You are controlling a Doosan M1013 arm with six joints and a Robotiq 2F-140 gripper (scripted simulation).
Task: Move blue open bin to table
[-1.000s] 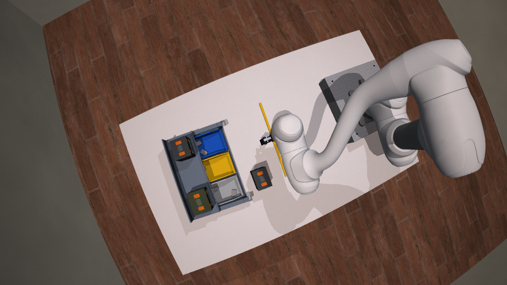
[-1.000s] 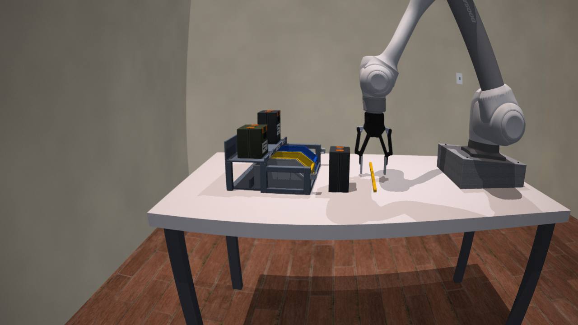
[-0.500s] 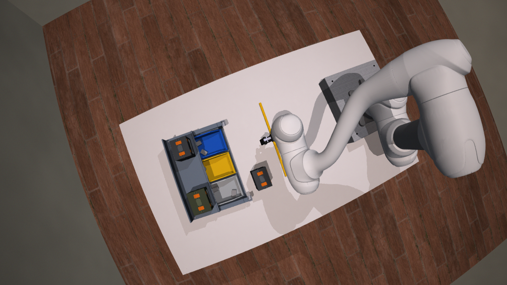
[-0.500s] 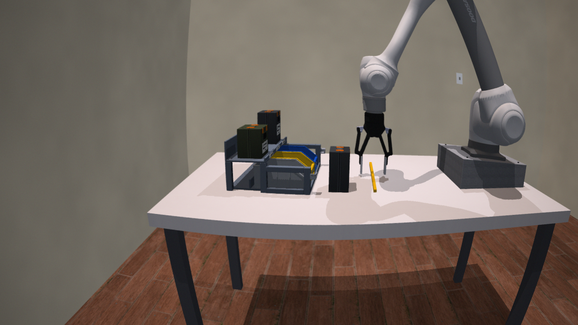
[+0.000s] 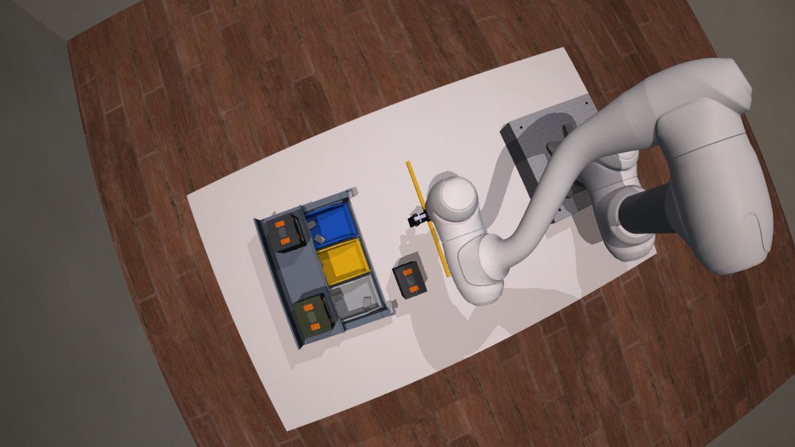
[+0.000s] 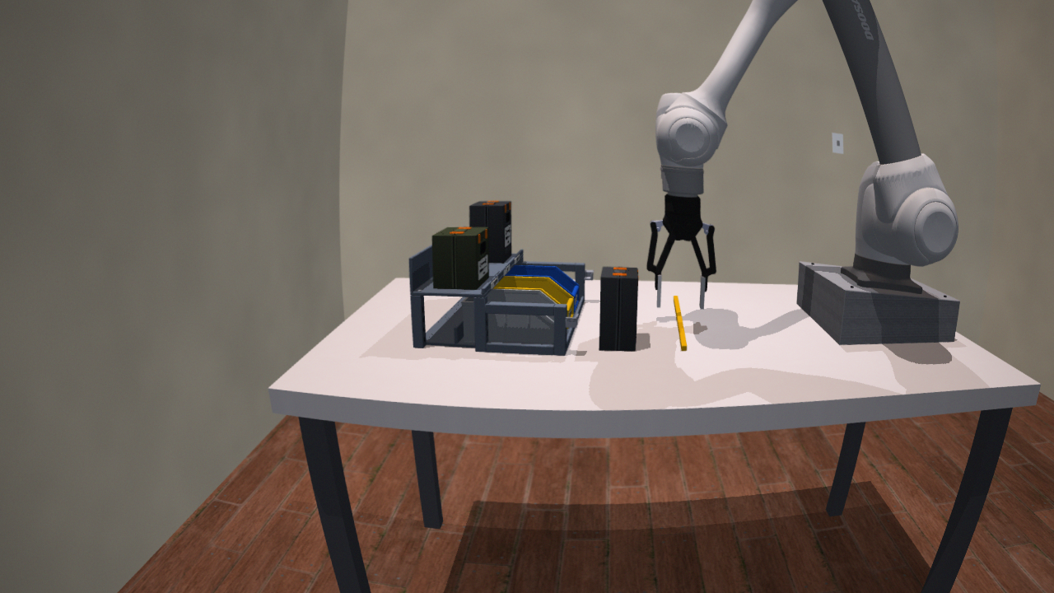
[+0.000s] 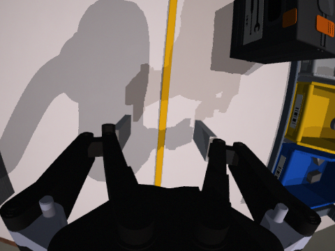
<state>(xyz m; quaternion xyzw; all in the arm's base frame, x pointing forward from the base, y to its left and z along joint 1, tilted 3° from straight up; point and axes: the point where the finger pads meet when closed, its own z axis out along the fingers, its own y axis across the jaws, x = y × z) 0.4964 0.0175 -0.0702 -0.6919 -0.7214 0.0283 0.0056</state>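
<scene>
"Where does the blue bin (image 5: pixel 335 223) (image 6: pixel 546 274) (image 7: pixel 303 181) lie from the jaws (image 5: pixel 418 218) (image 6: pixel 681 306)?"

"Left of them in the top view, at nearly the same height in the frame. In the wrist view it sits at the lower right."

"And the jaws themselves?"

"Part-way open, nothing between them, hanging above the tabletop (image 5: pixel 383 372) (image 6: pixel 442 394) (image 7: pixel 38 28) near the yellow strip (image 5: pixel 411 172) (image 6: pixel 679 324) (image 7: pixel 167 77)."

"Which way does the bin point?"

"In the top view its long axis seems to run from lower left to upper right, open front toward the jaws' side. It's in the shelf's (image 5: pixel 289 272) (image 6: pixel 521 308) (image 7: pixel 290 85) upper bay, the yellow bin (image 5: pixel 343 261) (image 6: pixel 541 289) (image 7: pixel 315 115) just below it in the frame."

"So the approach?"

"I'd travel left in the top view and line up with that axis. Too low in the frame, and a finger could catch the yellow bin. The small grey parts (image 5: pixel 319 239) (image 7: pixel 314 176) call for a level lift."

Over the last half second, the M1013 arm (image 5: pixel 469 239) (image 6: pixel 688 136) lifted the Robotiq 2F-140 gripper (image 5: pixel 418 218) (image 6: pixel 680 298) (image 7: pixel 162 127) slightly, straight up or nearly so. No other change seen.
</scene>
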